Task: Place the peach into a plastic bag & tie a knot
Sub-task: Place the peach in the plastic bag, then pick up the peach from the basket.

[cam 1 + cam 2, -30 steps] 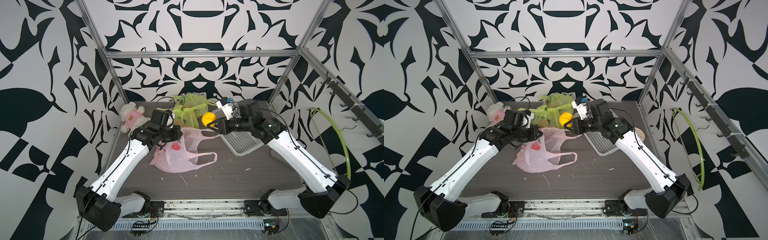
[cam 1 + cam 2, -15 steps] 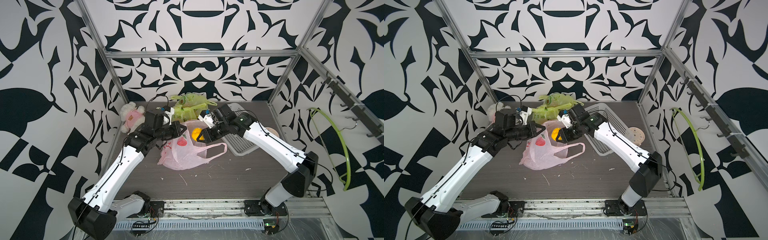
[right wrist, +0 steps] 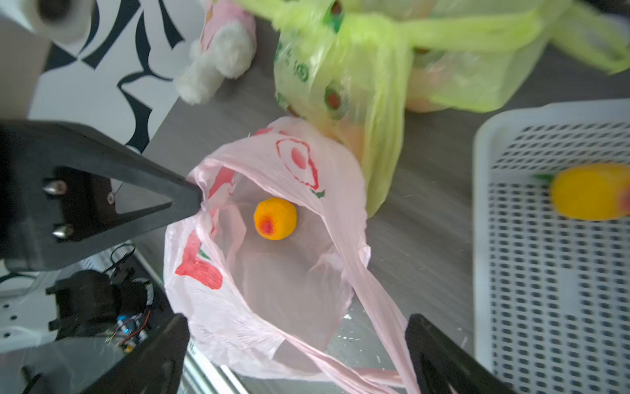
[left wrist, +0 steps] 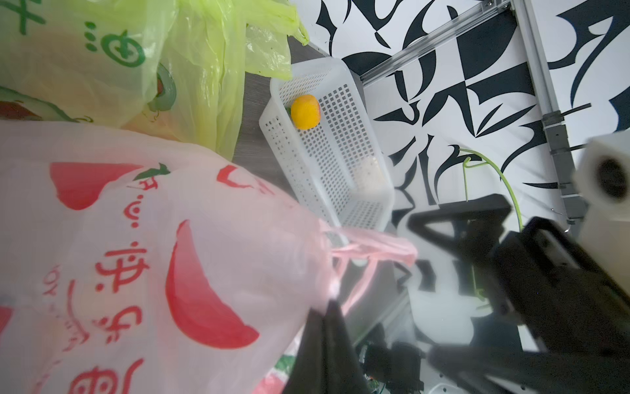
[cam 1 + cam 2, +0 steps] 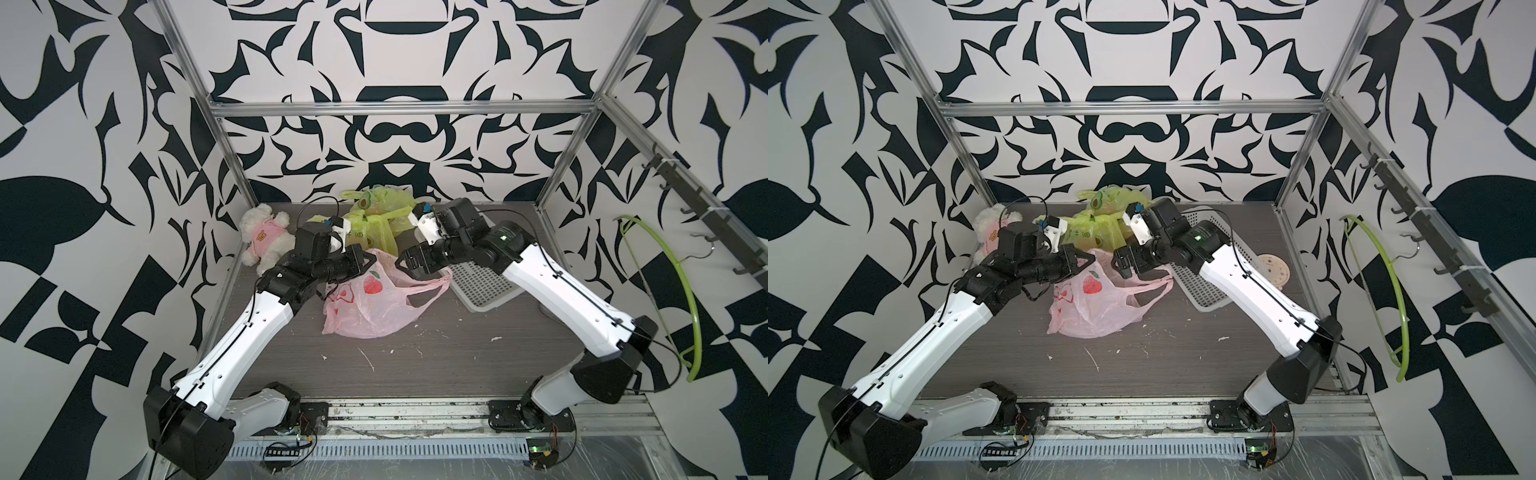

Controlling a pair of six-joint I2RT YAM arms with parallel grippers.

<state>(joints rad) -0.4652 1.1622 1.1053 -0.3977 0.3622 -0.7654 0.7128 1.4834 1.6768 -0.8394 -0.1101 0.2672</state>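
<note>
The pink plastic bag (image 5: pixel 374 307) (image 5: pixel 1092 307) with red fruit prints lies mid-table, its mouth held up. My left gripper (image 5: pixel 372 259) (image 4: pixel 325 307) is shut on the bag's rim, and its black tip (image 3: pixel 191 201) shows pinching the rim in the right wrist view. A yellow-orange peach (image 3: pixel 275 218) rests inside the open bag (image 3: pixel 272 273); both top views hide it. My right gripper (image 5: pixel 405 266) (image 3: pixel 295 324) hangs open just above the bag's mouth, holding nothing, with a loose pink handle (image 3: pixel 375 300) running between its fingers.
A white perforated basket (image 5: pixel 482 282) (image 3: pixel 545 273) beside the bag holds a second peach (image 3: pixel 589 191) (image 4: pixel 305 112). Green plastic bags (image 5: pixel 374 216) and a white plush toy (image 5: pixel 266 237) sit at the back. A green hanger (image 5: pixel 690 299) hangs on the right wall.
My right gripper carried the peach from the basket side to over the bag's mouth and opened; the peach now lies inside the bag. The left gripper kept hold of the rim.
</note>
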